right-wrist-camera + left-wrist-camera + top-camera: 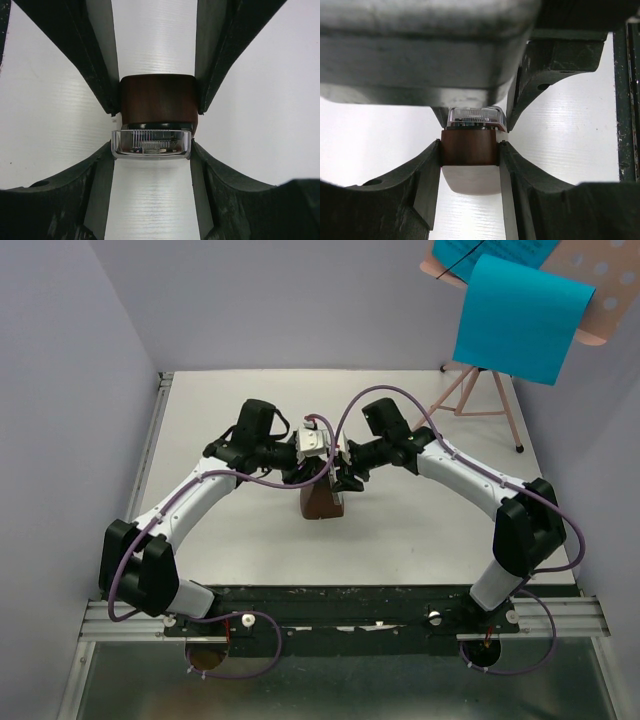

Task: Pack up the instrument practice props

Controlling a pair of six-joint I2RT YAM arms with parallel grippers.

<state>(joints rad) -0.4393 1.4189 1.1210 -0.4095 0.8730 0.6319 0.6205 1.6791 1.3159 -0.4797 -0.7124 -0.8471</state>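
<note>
The dark-brown metronome block (320, 505) is held up over the table's middle, with a clear cover part on one face. My left gripper (316, 476) is shut on the brown body (469, 147), with a finger on each side of it in the left wrist view (470, 150). My right gripper (346, 478) faces it from the other side and is shut on the clear cover (151, 142), as the right wrist view (151, 146) shows. The pink music stand (480, 400) stands at the far right, with the blue paper sheet (520, 320) hanging on its desk.
Grey walls close in the white table (220, 410) at the back and both sides. The stand's thin tripod legs (505, 415) reach onto the table's far right corner. A black rail (330, 600) runs along the near edge by the arm bases.
</note>
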